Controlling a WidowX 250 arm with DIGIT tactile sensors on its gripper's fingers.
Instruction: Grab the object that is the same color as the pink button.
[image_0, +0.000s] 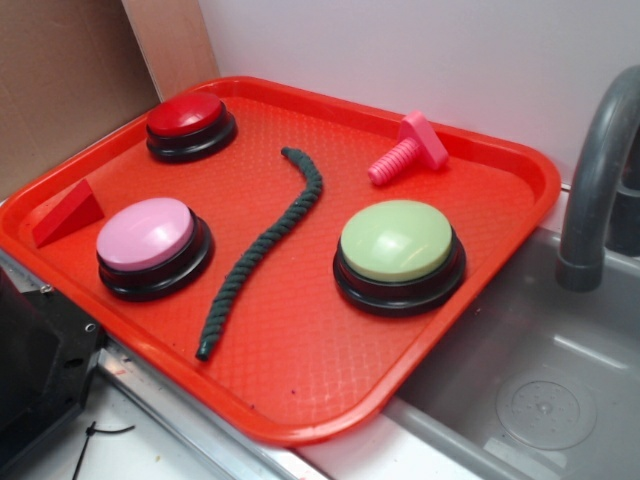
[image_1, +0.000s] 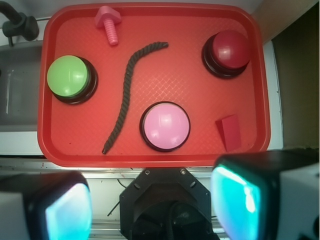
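The object, a small bright pink toy bolt (image_0: 406, 149) (image_1: 109, 23) with a triangular head, lies at the far edge of the red tray (image_0: 300, 400) (image_1: 150, 155). The pink button (image_0: 152, 244) (image_1: 165, 126) stands on its black base near the tray's front. My gripper (image_1: 152, 205) hangs high above the robot base, short of the tray, well away from the bolt. Its two teal pads (image_1: 67, 212) stand wide apart with nothing between them. The gripper does not show in the exterior view.
On the tray are also a red-topped button (image_0: 190, 124) (image_1: 229, 51), a pale green-topped button (image_0: 398, 252) (image_1: 70, 77), a dark rope (image_0: 264, 245) (image_1: 129, 90) and a red wedge block (image_0: 68, 212) (image_1: 229, 132). A grey sink (image_0: 540, 390) with a tap (image_0: 600, 170) borders the tray.
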